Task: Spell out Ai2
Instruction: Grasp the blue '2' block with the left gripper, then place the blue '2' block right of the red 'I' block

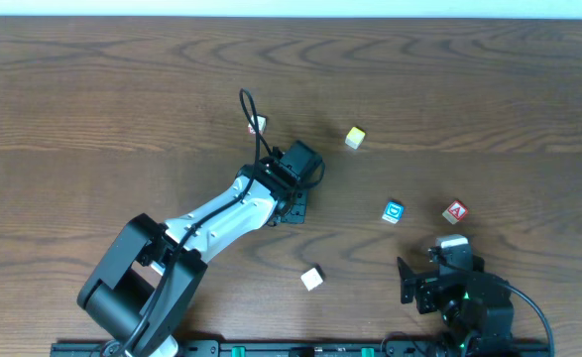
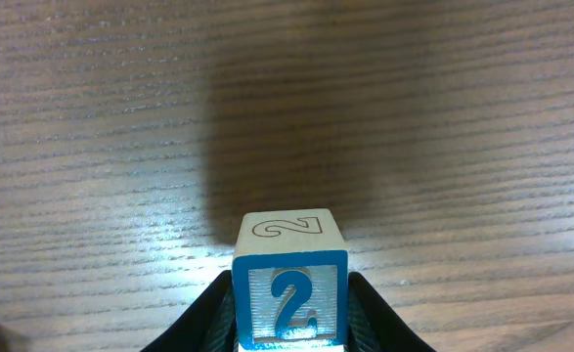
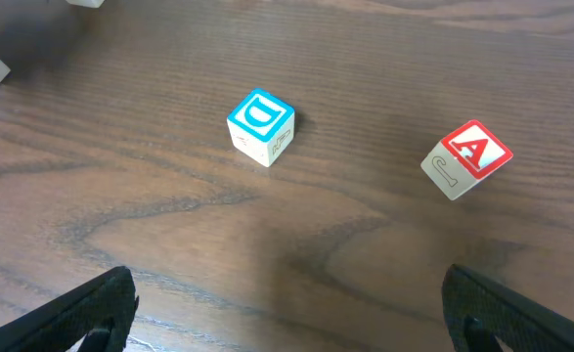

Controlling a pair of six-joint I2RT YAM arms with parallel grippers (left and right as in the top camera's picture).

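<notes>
Between the fingers of the left gripper (image 2: 291, 328), a blue "2" block (image 2: 289, 284) is clamped, its numeral face turned toward the wrist camera, over the middle of the wooden table (image 2: 120, 117). The right gripper (image 3: 291, 318) is held with its fingers wide apart. Ahead of it, a blue D block (image 3: 260, 125) and a red A block (image 3: 467, 156) are seen lying apart. A yellow block (image 1: 355, 137) and a white block (image 1: 312, 278) are scattered farther off.
</notes>
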